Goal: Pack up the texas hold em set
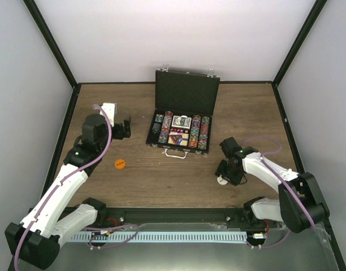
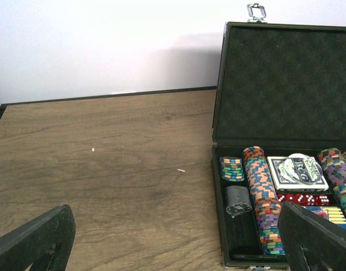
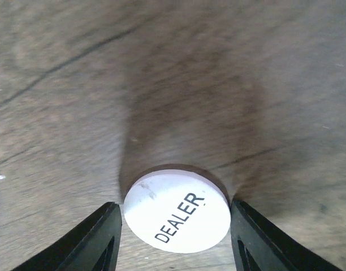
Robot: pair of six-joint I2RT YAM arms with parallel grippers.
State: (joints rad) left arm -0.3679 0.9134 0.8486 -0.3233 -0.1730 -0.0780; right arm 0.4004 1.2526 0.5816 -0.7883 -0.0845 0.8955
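One case (image 1: pixel 187 96), one orange disc (image 1: pixel 120 164), one white disc (image 3: pixel 177 212)

Whether my right fingers (image 3: pixel 99 240) touch the white disc (image 3: pixel 177 212) between them, I cannot tell. The case (image 2: pixel 286 84) beyond my left gripper (image 2: pixel 174 220) is cropped rightward.

I read one legible word: "DEALER", in black capitals on the top face of the white disc (image 3: pixel 177 212) between the jaws of the right gripper (image 3: pixel 176 223). The print runs diagonally, rising toward the right-hand jaw. Markings on the card deck (image 2: pixel 297 172) and the orange disc (image 1: pixel 120 164) are illegible.
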